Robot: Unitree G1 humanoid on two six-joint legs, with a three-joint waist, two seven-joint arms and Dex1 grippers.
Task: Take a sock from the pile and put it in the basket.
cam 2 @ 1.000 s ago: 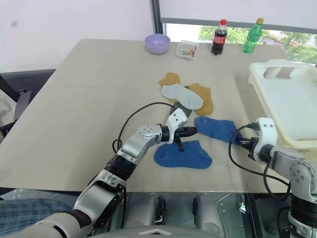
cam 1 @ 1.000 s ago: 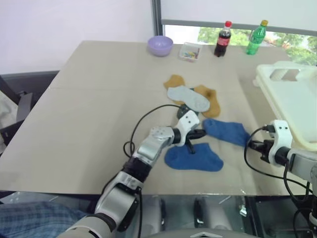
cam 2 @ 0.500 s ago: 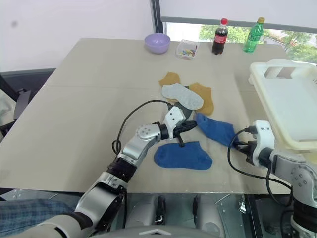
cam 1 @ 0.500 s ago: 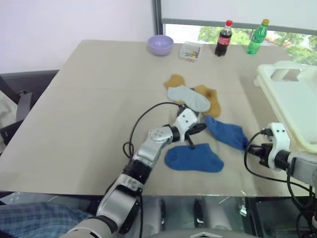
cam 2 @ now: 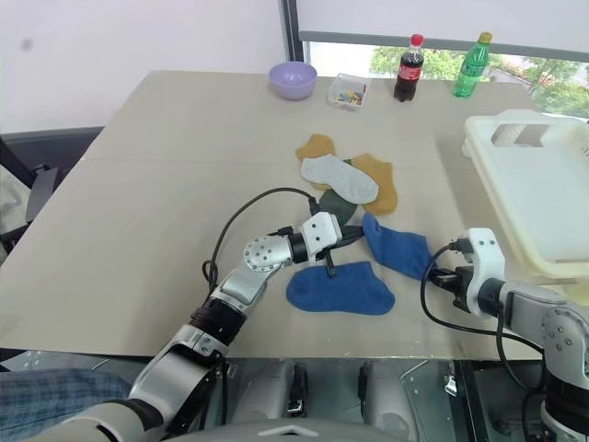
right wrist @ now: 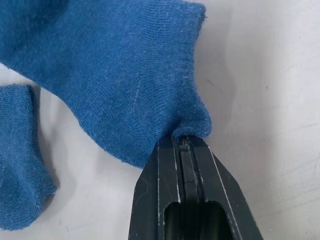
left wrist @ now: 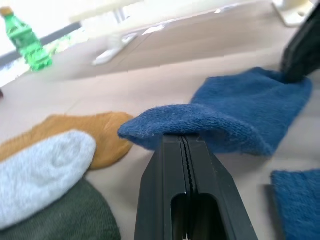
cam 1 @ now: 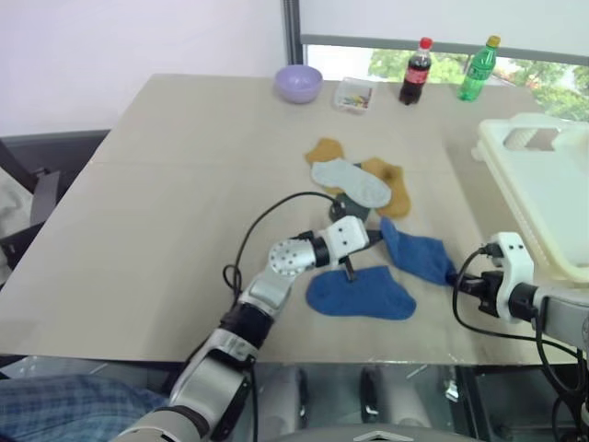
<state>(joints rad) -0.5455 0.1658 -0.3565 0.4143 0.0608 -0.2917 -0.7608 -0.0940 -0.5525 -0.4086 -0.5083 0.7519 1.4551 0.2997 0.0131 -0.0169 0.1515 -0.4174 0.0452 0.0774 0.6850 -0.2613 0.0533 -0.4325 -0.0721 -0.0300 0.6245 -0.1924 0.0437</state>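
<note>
Beige worktop [cam 1: 184, 184] surface extends widely to the robot's left and toward the window, where a lilac bowl [cam 1: 298, 84], a small tray [cam 1: 353, 95] and two bottles [cam 1: 448, 69] are set well clear of the work zone. The pile [cam 1: 359, 184] of mustard, grey and dark green socks lies near the middle; a second blue sock [cam 1: 359, 294] lies flat at the near edge.

One blue sock [cam 1: 416, 255] is stretched between both hands. The left hand [left wrist: 186, 142] is seen clenched on one end, the fabric folded over its tips. The right hand [right wrist: 184, 145] is clenched on the opposite end. The two-ended hold is judged to keep the sock off its neighbours.

The basket [cam 1: 543, 184] stands at the right edge of the worktop, just beyond the right hand. Open worktop is available between sock and basket; the raised basket rim is judged the only edge to be cleared.
</note>
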